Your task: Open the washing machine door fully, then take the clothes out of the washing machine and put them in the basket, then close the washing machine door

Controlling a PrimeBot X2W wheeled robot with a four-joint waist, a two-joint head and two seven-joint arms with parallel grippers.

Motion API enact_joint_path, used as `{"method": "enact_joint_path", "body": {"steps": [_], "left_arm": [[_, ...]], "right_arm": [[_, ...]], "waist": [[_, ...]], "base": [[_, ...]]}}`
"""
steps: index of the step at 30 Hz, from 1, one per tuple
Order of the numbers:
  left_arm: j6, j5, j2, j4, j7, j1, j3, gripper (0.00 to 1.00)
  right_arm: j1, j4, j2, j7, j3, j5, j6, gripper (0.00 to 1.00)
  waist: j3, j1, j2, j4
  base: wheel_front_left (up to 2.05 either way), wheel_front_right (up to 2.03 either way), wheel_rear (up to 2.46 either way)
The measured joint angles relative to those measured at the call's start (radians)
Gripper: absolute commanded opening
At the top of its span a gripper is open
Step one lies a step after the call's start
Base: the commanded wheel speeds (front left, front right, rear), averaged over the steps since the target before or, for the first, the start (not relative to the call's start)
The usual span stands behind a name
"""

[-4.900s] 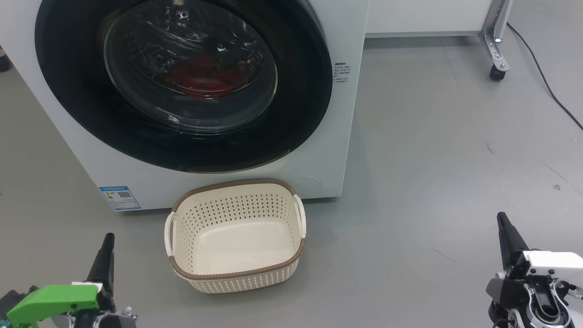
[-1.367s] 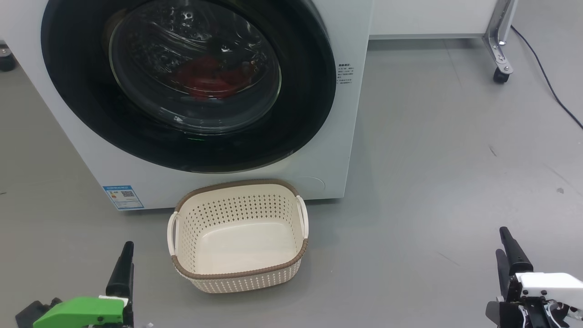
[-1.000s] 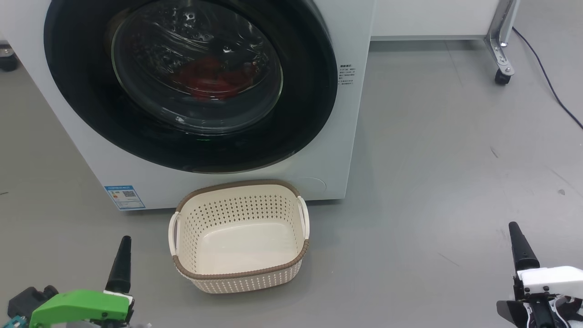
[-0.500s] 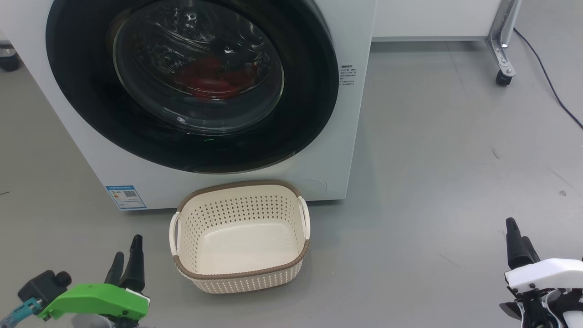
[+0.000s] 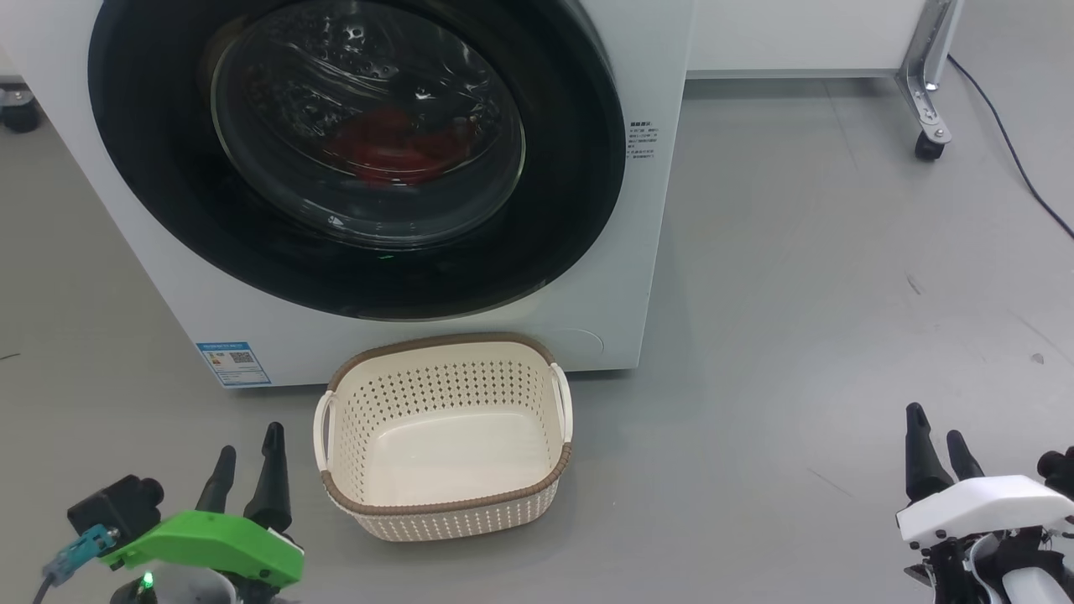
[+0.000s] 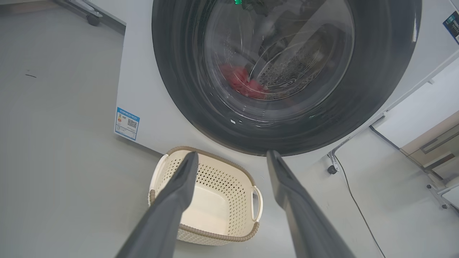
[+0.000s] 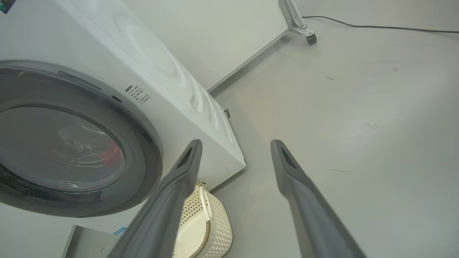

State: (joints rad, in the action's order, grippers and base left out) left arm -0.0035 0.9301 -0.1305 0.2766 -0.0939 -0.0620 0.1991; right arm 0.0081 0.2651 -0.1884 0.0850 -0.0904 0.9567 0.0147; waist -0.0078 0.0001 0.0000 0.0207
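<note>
Washing machine door (image 5: 579, 218) shut | basket (image 5: 445, 507) just before it | floor (image 5: 797, 294) bare rightward

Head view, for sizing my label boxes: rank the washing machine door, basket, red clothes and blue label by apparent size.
1. washing machine door
2. basket
3. clothes, counting only what shows through the door
4. blue label

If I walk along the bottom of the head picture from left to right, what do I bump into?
left end effector → basket → right end effector
</note>
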Motion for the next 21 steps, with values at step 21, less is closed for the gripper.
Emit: {"method": "enact_joint_path", "body": {"steps": [21], "left_arm": [[0.048, -0.236, 0.001, 0.000, -0.058, 0.000, 0.070, 1.00]], "right_arm": [[0.000, -0.008, -0.010, 0.054, -0.094, -0.216, -0.044, 1.00]], "waist": [[-0.011, 0.0000, 0.0000, 0.003]], "base": [[0.00, 0.00, 0.00]]}}
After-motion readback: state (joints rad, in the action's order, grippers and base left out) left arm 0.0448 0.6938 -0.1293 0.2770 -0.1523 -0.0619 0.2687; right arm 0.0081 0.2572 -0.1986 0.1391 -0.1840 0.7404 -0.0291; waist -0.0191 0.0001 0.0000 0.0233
